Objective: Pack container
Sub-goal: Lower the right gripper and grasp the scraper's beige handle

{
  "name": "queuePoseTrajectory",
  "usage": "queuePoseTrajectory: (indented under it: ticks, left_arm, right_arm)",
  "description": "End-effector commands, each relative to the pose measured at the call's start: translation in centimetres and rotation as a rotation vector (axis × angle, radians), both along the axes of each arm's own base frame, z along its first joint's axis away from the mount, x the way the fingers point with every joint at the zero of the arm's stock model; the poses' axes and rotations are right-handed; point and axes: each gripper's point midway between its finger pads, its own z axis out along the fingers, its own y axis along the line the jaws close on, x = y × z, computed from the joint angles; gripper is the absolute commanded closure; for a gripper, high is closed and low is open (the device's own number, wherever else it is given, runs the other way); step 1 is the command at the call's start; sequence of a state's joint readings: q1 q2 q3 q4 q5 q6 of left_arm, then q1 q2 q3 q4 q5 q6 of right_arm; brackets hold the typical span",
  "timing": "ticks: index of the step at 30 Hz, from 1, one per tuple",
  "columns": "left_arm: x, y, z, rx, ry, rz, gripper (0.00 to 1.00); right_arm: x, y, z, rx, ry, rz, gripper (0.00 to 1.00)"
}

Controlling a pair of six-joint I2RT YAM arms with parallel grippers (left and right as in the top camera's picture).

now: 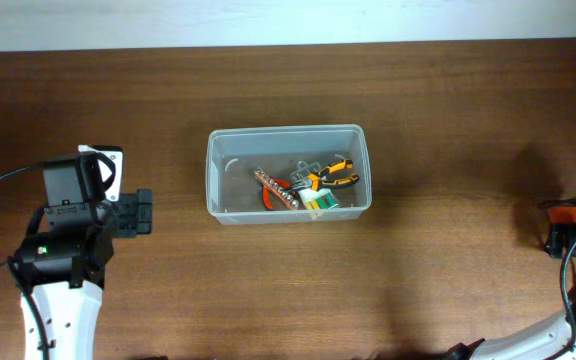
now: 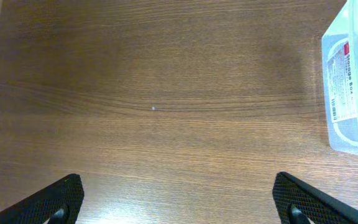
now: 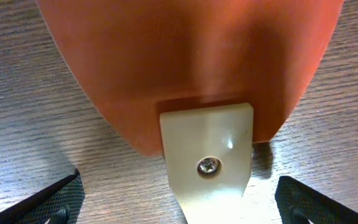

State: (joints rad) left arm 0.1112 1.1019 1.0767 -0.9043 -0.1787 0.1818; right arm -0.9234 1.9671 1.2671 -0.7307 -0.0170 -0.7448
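The container is a clear plastic bin in the middle of the table. It holds orange-handled pliers, a red-handled tool and a small green and white item. My left gripper is open and empty to the left of the bin. In the left wrist view its fingers are spread over bare wood, with the bin's corner at the right. My right gripper is at the far right edge. It is open, its fingers on either side of an orange tool with a cream screwed-on piece.
The table is dark brown wood, with a pale wall strip along its far edge. The left arm's body stands at the lower left. The right arm's cable runs along the lower right edge.
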Motion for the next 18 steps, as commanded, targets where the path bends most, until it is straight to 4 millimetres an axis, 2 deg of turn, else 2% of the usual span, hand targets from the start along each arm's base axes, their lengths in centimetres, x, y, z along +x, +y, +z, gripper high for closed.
queuePoseTrajectory:
  ticks: [1,18]
  left_arm:
    - [0.3,-0.2,0.5,-0.025,-0.017,0.0,0.01]
    - [0.3,-0.2,0.5,-0.025,-0.017,0.0,0.01]
  right_arm:
    - [0.2,-0.2,-0.2,0.012,-0.012,0.002,0.01]
    - [-0.8,0.2,-0.3,0.053,-0.003,-0.018,0.01]
